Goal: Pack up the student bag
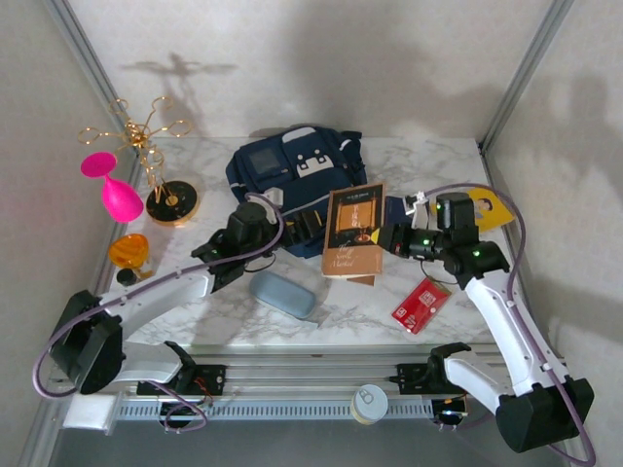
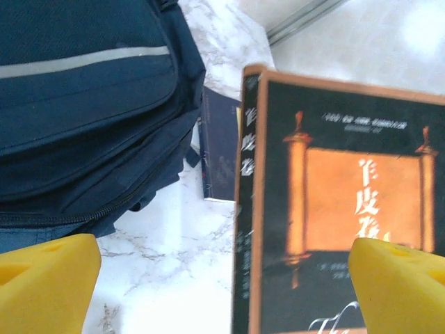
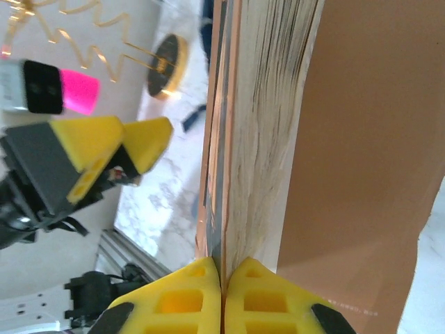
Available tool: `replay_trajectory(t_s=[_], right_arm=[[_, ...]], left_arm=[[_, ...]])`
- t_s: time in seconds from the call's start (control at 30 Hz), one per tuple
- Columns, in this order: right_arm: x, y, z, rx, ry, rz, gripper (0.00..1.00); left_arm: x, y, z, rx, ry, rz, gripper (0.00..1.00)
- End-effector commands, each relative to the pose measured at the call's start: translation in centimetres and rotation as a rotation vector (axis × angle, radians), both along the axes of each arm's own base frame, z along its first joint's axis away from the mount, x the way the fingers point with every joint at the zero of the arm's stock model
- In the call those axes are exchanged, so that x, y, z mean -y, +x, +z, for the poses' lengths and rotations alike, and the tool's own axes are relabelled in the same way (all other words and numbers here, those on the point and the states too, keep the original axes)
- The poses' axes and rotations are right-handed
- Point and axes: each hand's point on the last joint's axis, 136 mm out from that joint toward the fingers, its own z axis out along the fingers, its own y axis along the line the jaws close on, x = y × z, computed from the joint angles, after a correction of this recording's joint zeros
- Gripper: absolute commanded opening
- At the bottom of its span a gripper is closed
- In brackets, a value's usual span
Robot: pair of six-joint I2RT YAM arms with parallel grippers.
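Note:
The student bag [image 1: 292,170] lies at the back centre of the marble table, and its navy front pocket with the pale stripe [image 2: 83,104] shows in the left wrist view. A brown-and-black book [image 1: 353,232] is held up in the air before the bag's right side. My right gripper [image 1: 386,237] is shut on the book's front cover at its right edge [image 3: 222,292], with the pages [image 3: 268,139] fanned beside the jaws. My left gripper [image 1: 297,232] hangs open [image 2: 222,292] over the book's spine [image 2: 247,209] and bare table, holding nothing. A small navy booklet [image 2: 219,149] lies right of the bag, partly behind the book.
A gold wire stand [image 1: 161,170], a pink goblet [image 1: 115,190] and an orange glass [image 1: 129,251] stand at the left. A grey-blue case [image 1: 282,294] lies near the front, a red packet [image 1: 421,305] front right, a yellow card [image 1: 492,209] behind my right arm.

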Motion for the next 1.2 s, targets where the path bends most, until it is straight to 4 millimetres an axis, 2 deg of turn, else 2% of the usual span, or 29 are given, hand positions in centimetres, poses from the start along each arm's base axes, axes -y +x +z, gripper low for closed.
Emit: replay_trajectory(t_s=[0.0,0.17,0.27,0.4,0.57,0.7,0.8,0.87,0.93,1.03,1.07,1.17], right_arm=[[-1.6,0.3,4.9,0.115,0.114,0.088,0.0],[-3.1,0.3,8.1,0.158,0.247,0.179,0.0],[-3.5,0.4,8.8,0.174,0.292,0.205,0.0],[-3.8,1.3,7.9,0.149,0.302,0.198,0.0],[-3.8,1.8,6.4,0.141,0.281,0.19,0.0],[-3.7,2.4,4.6,0.107,0.245,0.175,0.0],[-3.5,2.7,3.7,0.103,0.217,0.159,0.03],[-3.5,2.7,3.5,0.102,0.218,0.158,0.05],[-3.4,2.8,3.5,0.1,0.21,0.154,0.17],[-2.9,3.0,2.9,0.105,0.159,0.129,0.44],[-2.5,3.3,2.2,0.096,0.131,0.101,0.54],[-0.7,4.4,-0.2,0.044,0.049,-0.001,0.96]], left_arm=[[-0.1,-1.2,1.7,0.052,-0.062,-0.117,0.96],[1.7,-2.1,4.7,0.127,-0.174,-0.261,0.99],[2.2,-1.9,5.0,0.146,-0.217,-0.275,0.97],[3.8,-2.9,6.8,0.163,-0.329,-0.365,0.91],[4.1,-2.3,6.9,0.159,-0.326,-0.348,0.79],[4.4,-2.7,8.1,0.168,-0.371,-0.359,0.56],[4.6,-2.5,8.0,0.158,-0.364,-0.349,0.34],[4.6,-2.4,8.0,0.151,-0.363,-0.343,0.24],[4.6,-2.2,8.0,0.148,-0.354,-0.334,0.16],[4.5,-2.0,8.6,0.165,-0.361,-0.327,0.05],[4.5,-1.9,8.9,0.166,-0.369,-0.323,0.03],[4.5,-2.0,10.4,0.18,-0.433,-0.325,0.0]])
